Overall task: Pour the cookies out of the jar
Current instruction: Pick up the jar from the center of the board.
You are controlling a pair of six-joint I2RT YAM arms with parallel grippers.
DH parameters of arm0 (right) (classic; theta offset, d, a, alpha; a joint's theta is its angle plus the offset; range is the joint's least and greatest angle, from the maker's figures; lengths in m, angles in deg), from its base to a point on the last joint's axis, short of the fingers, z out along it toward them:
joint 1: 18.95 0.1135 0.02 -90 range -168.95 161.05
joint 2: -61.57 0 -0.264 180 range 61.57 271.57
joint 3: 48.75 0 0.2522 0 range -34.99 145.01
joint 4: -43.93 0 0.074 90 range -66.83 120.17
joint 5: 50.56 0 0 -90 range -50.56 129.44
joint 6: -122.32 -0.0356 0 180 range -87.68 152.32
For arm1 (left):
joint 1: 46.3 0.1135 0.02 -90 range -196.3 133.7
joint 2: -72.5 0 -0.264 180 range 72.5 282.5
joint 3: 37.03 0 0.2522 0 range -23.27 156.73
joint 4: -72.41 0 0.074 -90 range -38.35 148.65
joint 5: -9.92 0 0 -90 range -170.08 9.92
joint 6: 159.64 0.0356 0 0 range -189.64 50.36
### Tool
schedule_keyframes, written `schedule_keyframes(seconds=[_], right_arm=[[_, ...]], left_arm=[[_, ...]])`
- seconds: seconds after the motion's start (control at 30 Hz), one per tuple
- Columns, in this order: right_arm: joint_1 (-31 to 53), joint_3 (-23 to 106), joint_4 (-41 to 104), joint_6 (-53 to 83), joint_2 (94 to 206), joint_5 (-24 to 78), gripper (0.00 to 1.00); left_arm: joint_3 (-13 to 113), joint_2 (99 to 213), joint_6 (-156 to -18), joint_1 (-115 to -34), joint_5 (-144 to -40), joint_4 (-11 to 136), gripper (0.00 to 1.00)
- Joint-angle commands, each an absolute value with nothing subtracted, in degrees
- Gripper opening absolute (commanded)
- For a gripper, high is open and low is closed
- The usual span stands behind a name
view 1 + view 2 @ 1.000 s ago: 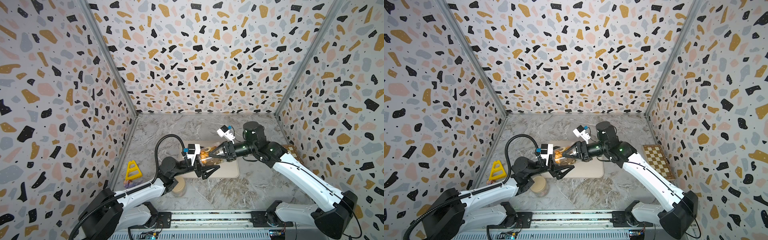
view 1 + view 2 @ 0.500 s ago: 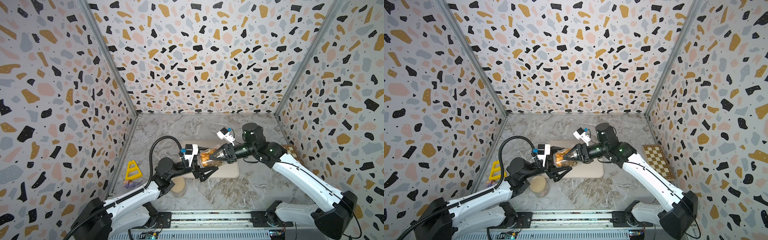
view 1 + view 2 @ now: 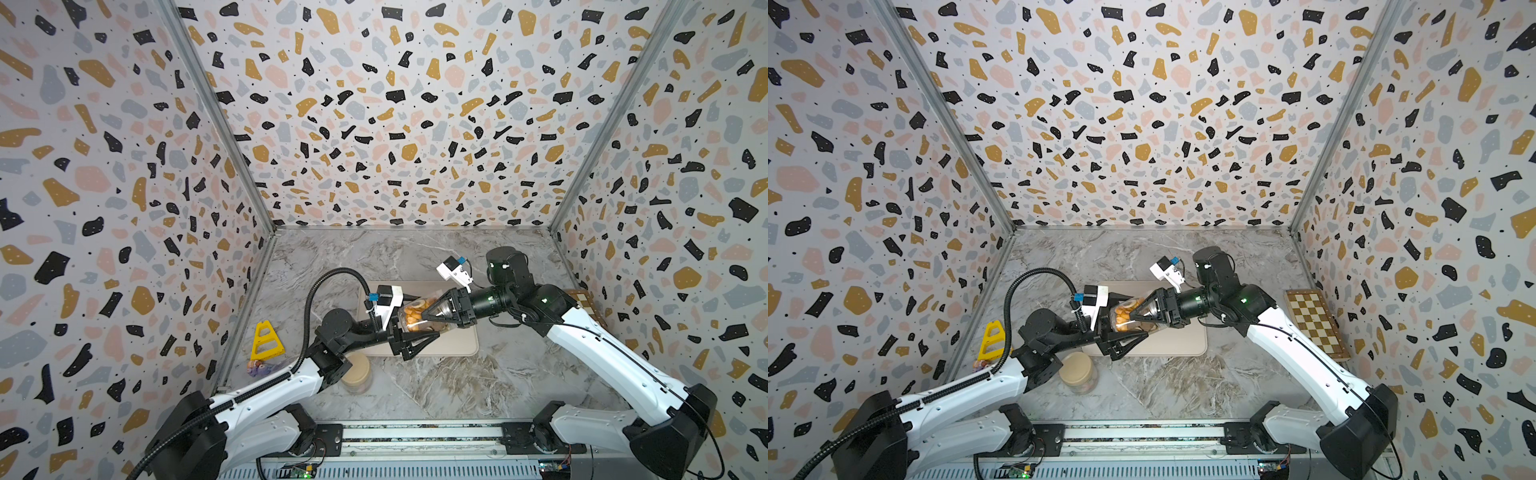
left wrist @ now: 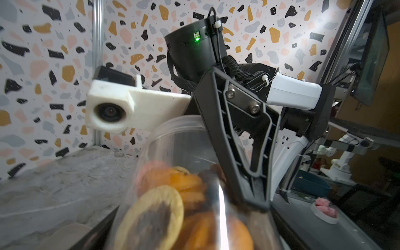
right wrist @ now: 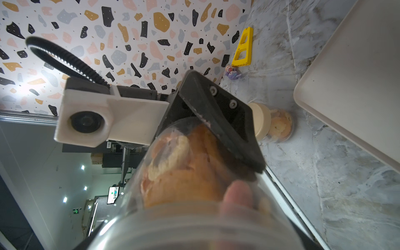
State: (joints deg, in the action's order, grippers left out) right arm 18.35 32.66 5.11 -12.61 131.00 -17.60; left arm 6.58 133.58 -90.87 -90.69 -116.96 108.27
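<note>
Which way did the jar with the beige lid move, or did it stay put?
No. The lidded jar sits where it was, same gap to the yellow triangle and the tray.

Terrazzo-patterned walls (image 3: 395, 124) on three sides; grey marble-look floor (image 3: 436, 386); metal corner posts (image 3: 223, 124); even light.

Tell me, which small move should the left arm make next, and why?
Probably close the left gripper on the jar. The right gripper is clamped on the jar above the beige tray, and the left jaws stand spread wide around its other end, so the right arm alone seems to carry it and the left has yet to take hold.
</note>
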Motion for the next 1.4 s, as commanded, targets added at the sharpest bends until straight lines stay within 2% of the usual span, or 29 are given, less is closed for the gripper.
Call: schedule_keyframes(seconds=[0.0,0.3,0.4,0.53,0.83,0.97,1.13,1.23,1.37], right_arm=[[18.2,34.5,6.3,-11.3,130.0,-17.0,0.71],[18.1,35.0,6.4,-11.3,130.3,-17.3,0.72],[18.1,35.2,6.8,-11.6,130.3,-17.4,0.72],[18.1,35.6,6.8,-11.8,130.5,-17.6,0.72],[18.2,35.3,7.6,-12.5,130.6,-18.0,0.72],[18.2,35.1,7.5,-12.5,130.7,-17.9,0.72],[18.2,34.7,7.5,-12.3,130.5,-17.6,0.73],[18.1,34.9,7.3,-12.4,130.6,-17.5,0.77],[17.5,35.9,5.8,-11.6,130.9,-16.9,0.90]], left_arm=[[8.2,132.5,-90.5,-91.0,-117.6,107.4,0.99],[7.9,131.4,-89.4,-91.0,-118.1,106.5,1.00],[8.1,131.8,-89.6,-91.0,-118.8,106.5,0.96],[8.3,132.2,-90.9,-90.9,-118.2,106.0,1.00],[9.5,132.9,-90.7,-90.9,-119.5,105.5,1.00],[9.4,132.9,-90.4,-91.0,-119.9,106.2,0.91],[9.7,132.2,-89.8,-90.8,-119.3,105.1,0.69],[9.5,131.8,-89.9,-90.9,-118.4,104.8,0.71],[9.0,131.4,-89.4,-90.8,-117.9,104.7,0.71]])
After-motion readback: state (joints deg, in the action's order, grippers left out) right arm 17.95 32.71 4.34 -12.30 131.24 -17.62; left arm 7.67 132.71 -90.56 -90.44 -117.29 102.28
